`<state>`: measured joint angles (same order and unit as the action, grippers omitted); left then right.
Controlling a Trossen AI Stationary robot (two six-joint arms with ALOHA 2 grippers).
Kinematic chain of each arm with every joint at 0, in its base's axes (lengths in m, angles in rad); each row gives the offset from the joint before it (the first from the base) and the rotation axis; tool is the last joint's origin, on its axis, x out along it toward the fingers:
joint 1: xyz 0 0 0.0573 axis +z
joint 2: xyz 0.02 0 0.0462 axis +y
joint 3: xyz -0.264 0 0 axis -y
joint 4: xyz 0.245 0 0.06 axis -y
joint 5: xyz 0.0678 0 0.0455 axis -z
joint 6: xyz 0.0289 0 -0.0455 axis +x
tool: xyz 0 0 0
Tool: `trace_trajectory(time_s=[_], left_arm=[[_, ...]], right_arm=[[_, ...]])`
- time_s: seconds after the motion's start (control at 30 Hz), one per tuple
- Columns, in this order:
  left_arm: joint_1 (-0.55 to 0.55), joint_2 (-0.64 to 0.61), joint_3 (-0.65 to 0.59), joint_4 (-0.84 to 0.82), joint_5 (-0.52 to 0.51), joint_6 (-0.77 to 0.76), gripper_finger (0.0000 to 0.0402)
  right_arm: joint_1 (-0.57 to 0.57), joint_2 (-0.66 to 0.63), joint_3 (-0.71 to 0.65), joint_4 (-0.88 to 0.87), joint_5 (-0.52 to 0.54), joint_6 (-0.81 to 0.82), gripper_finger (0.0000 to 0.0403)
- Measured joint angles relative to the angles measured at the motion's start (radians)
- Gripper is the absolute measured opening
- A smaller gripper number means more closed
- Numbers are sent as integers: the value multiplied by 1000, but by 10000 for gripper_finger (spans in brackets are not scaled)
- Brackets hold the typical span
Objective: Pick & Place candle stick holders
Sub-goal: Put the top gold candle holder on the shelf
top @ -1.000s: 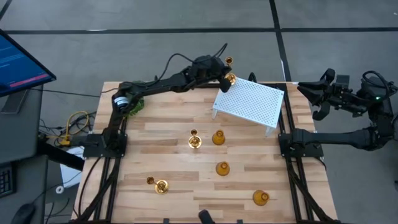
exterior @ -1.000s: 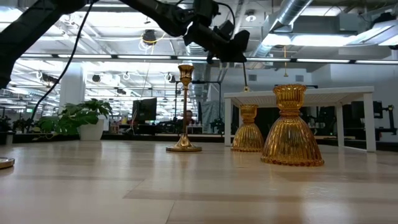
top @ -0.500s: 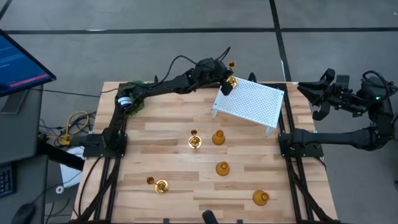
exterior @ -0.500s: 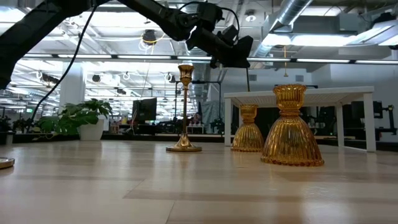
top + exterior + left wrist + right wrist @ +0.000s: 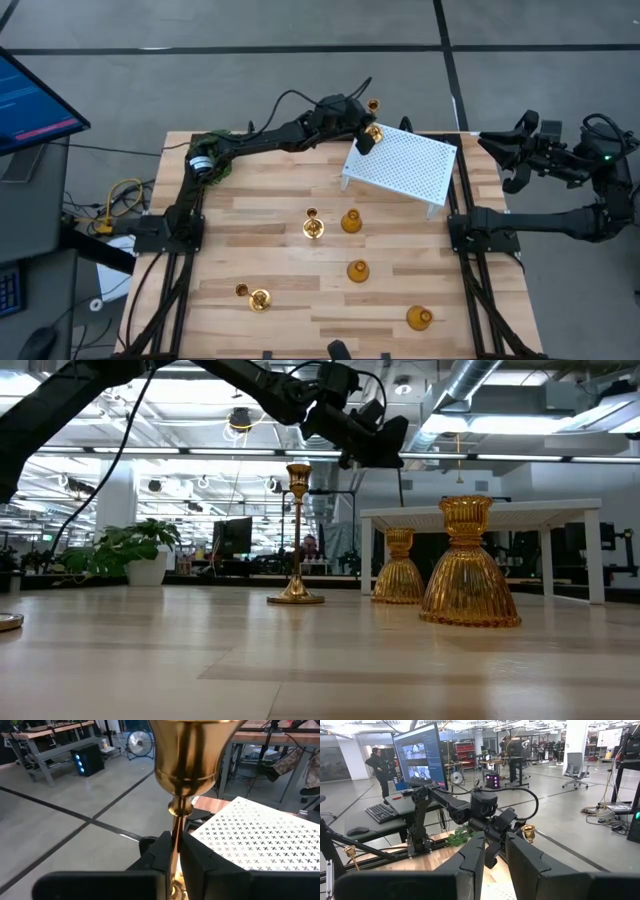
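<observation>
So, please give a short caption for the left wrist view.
Left hand shut on a tall brass candlestick beside the white perforated stand.

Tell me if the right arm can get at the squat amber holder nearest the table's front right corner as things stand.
Probably yes. The right hand hangs idle off the table's right side, and that squat amber holder stands alone on bare wood. The left hand, gripping a tall brass stick, is far off by the white stand.
</observation>
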<state>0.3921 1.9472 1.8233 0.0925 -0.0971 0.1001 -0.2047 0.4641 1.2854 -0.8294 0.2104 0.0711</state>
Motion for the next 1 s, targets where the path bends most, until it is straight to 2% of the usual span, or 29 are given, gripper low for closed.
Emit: trace_trajectory(time_s=[1.0], left_arm=[[-5,-2,0,1,-2,24,39]], right_arm=[[0,0,0,0,0,-1,71]])
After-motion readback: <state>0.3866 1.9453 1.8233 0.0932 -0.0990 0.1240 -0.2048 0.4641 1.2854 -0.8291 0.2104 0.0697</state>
